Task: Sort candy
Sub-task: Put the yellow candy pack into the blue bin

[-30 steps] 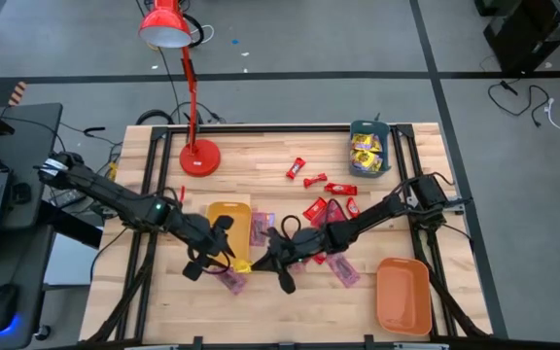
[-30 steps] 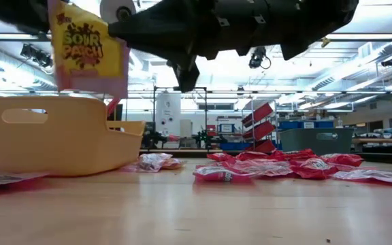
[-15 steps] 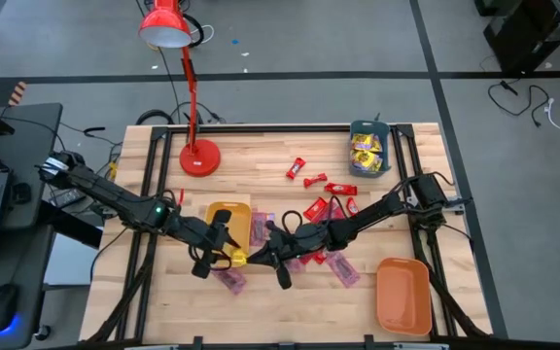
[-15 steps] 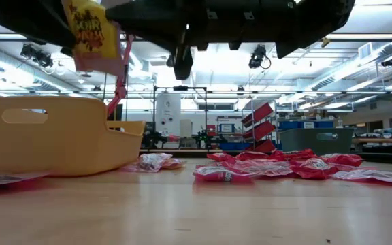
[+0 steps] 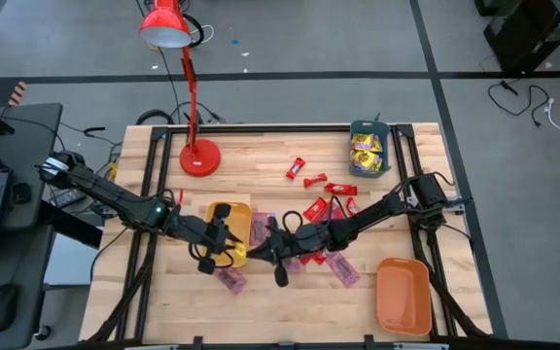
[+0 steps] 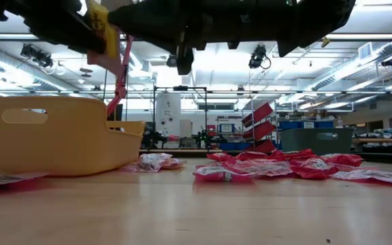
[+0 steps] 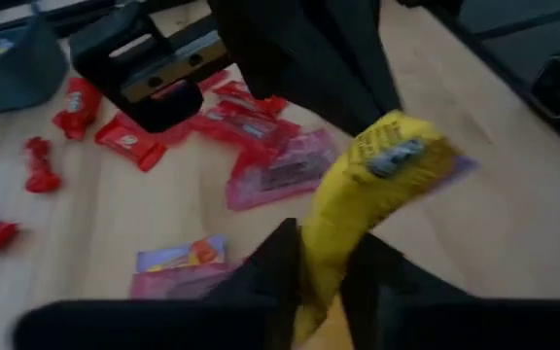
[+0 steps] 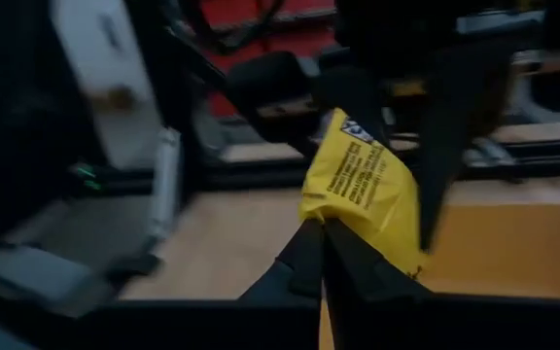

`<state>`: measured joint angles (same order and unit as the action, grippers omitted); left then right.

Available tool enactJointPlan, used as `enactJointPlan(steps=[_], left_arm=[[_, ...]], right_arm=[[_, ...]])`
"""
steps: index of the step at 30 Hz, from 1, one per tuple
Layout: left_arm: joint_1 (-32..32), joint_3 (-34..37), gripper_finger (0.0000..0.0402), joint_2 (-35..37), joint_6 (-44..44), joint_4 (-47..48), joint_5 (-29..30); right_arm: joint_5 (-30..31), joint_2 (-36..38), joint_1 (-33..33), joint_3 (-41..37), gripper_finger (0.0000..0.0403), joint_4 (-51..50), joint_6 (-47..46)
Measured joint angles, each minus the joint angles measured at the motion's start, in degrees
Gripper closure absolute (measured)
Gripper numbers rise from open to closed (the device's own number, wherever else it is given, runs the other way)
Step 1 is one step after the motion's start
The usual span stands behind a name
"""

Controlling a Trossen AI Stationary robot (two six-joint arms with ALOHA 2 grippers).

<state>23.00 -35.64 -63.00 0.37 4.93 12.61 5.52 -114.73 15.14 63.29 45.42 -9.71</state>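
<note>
A yellow candy packet (image 7: 377, 170) hangs in the air between my two grippers, just over the near edge of the yellow tray (image 5: 227, 215). My left gripper (image 7: 327, 255) is still closing on it and my right gripper (image 8: 321, 243) is shut on it, from opposite ends. In the low view the packet (image 6: 103, 28) shows edge-on above the tray (image 6: 46, 133). Red candies (image 5: 321, 208) and pinkish-purple packets (image 5: 342, 269) lie loose on the table around the grippers. My left gripper has one end of the yellow packet (image 7: 311, 277) between its two fingers, slanting down from the table's left side. The packet is lifted clear of the table. My right gripper pinches the opposite end (image 8: 331, 216) between its shut fingers, coming about level from the table's right side.
A teal tray (image 5: 369, 148) with candy stands at the far right. An orange tray (image 5: 402, 295) sits at the near right. A red desk lamp (image 5: 198, 156) stands at the far left. Another pinkish-purple packet (image 5: 229, 280) lies near the left gripper.
My left gripper has nearly shut on the yellow packet, which my right gripper was holding up. The packet has turned from flat-on to edge-on in the low view and has gone toward the yellow tray. Both wrists have turned a little.
</note>
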Motion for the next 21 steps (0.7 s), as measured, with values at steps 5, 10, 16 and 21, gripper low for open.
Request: enactJointPlan(steps=[5, 10, 16, 21], left_arm=[[-0.02, 0.02, 0.0385, 0.00, 0.87, 0.06, 2.21], [-0.15, 0.02, 0.0383, 0.00, 0.91, 0.72, 9.16], [-2.53, 0.02, 0.0385, 0.00, 1.22, 0.81, 15.27], [-5.11, 0.02, 0.0386, 0.00, 3.88, 0.65, 15.38]], right_arm=[[9.35, 4.53, 0.32, 0.04, 0.0380, -12.44, 4.60], [17.49, 10.44, 0.19, 0.03, 0.0345, -28.27, 4.82], [21.14, 16.07, 0.19, 0.02, 0.0305, -37.34, 5.98], [21.11, 18.64, -0.12, 0.02, 0.0273, -37.13, 8.45]])
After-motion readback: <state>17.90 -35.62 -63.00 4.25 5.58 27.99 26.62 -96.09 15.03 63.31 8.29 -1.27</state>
